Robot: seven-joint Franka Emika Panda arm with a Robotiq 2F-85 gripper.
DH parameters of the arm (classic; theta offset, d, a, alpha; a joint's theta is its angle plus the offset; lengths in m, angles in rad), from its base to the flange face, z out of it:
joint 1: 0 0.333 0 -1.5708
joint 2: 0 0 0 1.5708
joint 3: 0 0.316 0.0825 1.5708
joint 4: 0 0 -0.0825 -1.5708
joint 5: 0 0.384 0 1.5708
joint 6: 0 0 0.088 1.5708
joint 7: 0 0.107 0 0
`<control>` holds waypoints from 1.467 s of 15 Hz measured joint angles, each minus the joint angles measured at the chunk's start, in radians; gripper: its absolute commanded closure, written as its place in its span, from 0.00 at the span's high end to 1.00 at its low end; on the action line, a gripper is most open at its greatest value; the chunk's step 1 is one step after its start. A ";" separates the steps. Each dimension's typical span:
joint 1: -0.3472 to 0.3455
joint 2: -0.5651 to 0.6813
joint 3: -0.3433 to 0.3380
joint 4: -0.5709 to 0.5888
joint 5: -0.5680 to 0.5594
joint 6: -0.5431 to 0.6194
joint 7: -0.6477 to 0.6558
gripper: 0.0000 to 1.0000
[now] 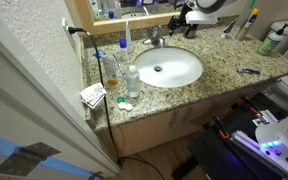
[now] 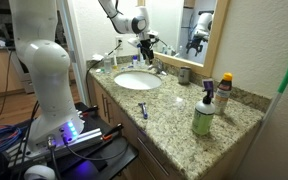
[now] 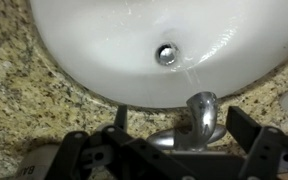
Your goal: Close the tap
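The tap is a small silver faucet with a short curved spout and a lever handle, standing at the rim of the white oval basin. In the wrist view my gripper is open, with one dark finger on each side of the tap and not touching it. A faint streak runs from the spout towards the drain. In both exterior views the gripper hangs just above the tap behind the basin.
Clear plastic bottles and a taller bottle stand beside the basin on the granite counter. A metal cup, a green bottle, a spray bottle and a razor are on the counter. A mirror is behind the tap.
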 measured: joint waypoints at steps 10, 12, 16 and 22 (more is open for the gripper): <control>0.051 0.188 -0.029 0.261 0.039 0.029 0.052 1.00; 0.059 0.195 -0.039 0.262 0.038 0.030 0.052 1.00; 0.061 0.262 -0.040 0.361 0.087 0.027 0.044 1.00; 0.078 0.371 -0.057 0.539 0.103 -0.059 0.041 1.00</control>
